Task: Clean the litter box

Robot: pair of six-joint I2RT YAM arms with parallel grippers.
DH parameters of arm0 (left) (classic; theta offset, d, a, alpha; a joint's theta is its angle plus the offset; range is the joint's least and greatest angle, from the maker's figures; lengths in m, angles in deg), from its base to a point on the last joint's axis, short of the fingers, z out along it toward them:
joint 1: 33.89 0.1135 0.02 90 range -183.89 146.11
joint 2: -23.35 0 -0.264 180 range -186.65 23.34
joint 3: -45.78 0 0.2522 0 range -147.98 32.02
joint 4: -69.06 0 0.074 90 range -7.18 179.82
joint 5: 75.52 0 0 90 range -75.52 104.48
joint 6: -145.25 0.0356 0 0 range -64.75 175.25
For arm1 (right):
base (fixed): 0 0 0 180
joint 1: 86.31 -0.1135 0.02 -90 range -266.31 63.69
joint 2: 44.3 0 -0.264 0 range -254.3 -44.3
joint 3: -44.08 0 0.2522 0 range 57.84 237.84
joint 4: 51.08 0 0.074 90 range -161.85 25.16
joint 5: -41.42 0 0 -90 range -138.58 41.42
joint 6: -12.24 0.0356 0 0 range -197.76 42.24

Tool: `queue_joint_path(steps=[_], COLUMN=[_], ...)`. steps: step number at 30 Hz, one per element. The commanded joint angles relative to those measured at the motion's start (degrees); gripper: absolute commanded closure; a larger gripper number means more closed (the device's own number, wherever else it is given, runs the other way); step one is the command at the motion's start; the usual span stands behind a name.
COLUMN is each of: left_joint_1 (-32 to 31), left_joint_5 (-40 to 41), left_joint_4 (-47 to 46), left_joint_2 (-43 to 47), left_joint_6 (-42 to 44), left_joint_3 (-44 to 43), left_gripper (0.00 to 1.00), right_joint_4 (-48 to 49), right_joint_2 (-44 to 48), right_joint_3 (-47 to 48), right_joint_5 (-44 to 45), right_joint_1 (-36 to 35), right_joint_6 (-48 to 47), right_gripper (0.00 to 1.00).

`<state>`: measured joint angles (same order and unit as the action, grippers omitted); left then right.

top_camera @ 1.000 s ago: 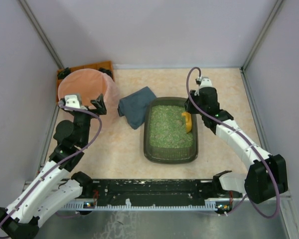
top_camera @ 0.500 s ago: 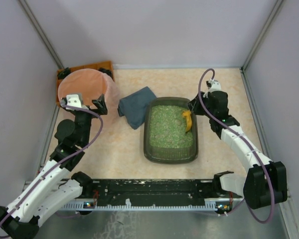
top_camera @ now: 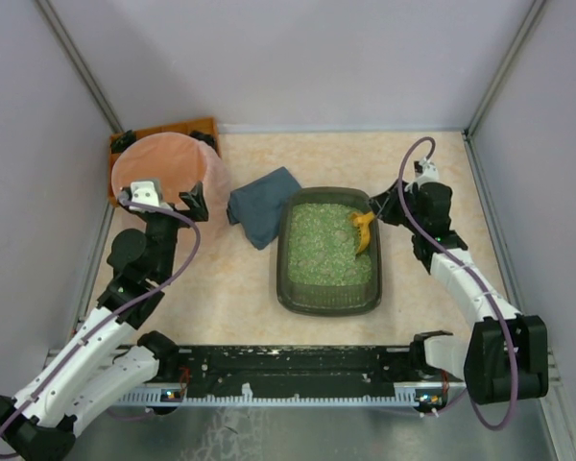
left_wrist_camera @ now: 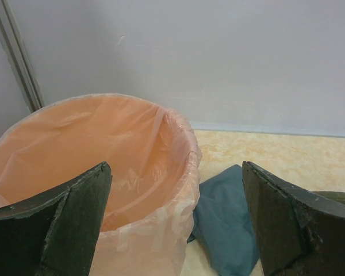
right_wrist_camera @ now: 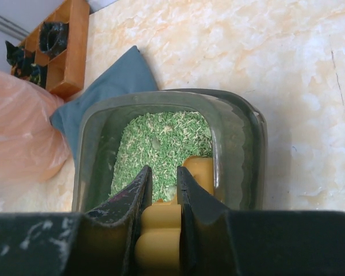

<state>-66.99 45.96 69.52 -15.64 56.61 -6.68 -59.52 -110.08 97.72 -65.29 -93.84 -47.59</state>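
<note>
The litter box (top_camera: 284,252), filled with green granules, sits mid-table, touching a folded blue cloth (top_camera: 262,205) on its left. The right gripper (right_wrist_camera: 163,179) reaches over its far right corner, fingers pinched tight on the handle of a yellow scoop (right_wrist_camera: 160,233) whose far end sits over the granules by the wall. The left gripper (left_wrist_camera: 175,190) hangs wide apart and empty beside the pink-lined bucket (left_wrist_camera: 92,144).
</note>
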Motion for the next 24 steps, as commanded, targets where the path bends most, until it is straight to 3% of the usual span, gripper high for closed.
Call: queue_joint_path(steps=[1, 24], left_joint_1=[0.04, 0.04], left_joint_5=[-1.11, -3.21], left_joint_4=[-1.25, -0.64], left_joint_2=[-0.39, -1.67], left_joint_6=[0.34, -0.09], left_joint_3=[-0.28, -0.62], left_gripper=[0.02, 0.02], right_joint_4=[2.44, 15.19], right_joint_2=[-3.02, -9.06], right_joint_3=[-3.57, -11.8], right_joint_5=[-10.82, -15.47], right_joint_1=[1.11, 1.23], right_joint_6=[9.99, 18.05], right_gripper=[1.0, 1.0])
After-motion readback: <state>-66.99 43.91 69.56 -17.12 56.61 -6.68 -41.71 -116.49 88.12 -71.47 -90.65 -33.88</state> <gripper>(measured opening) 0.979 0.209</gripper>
